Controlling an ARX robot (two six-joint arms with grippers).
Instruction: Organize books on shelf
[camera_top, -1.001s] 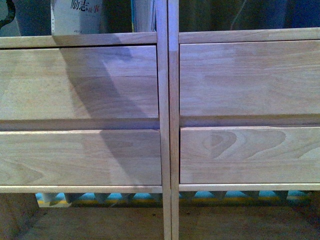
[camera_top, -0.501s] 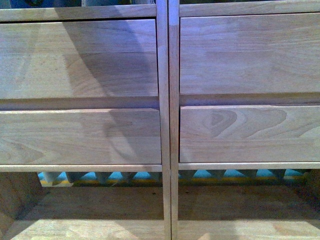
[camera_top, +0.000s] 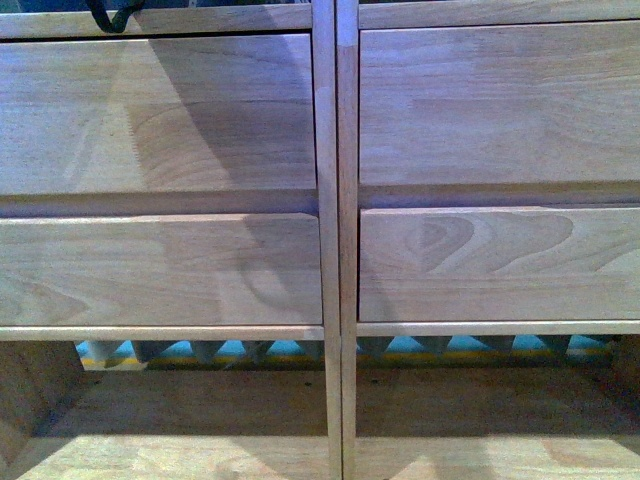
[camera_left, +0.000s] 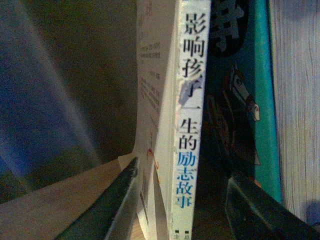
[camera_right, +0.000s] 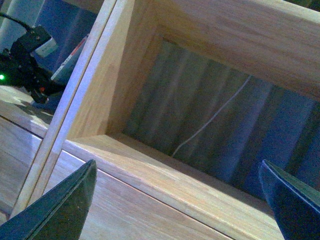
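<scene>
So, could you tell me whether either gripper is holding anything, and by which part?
Nothing is clearly held. The left gripper straddles the white-spined book at its spine, a gap showing on one side; the right gripper is empty.

Shelf in two columns, side by side, split by a middle post.
In each column, two drawer fronts stacked one above the other, an open bay under each pair, and a floor mat behind, seen through the bays. In the left wrist view, two books upright on a board: one spine-out, a second just beside it. In the right wrist view, another compartment with a cord hanging behind it.
</scene>
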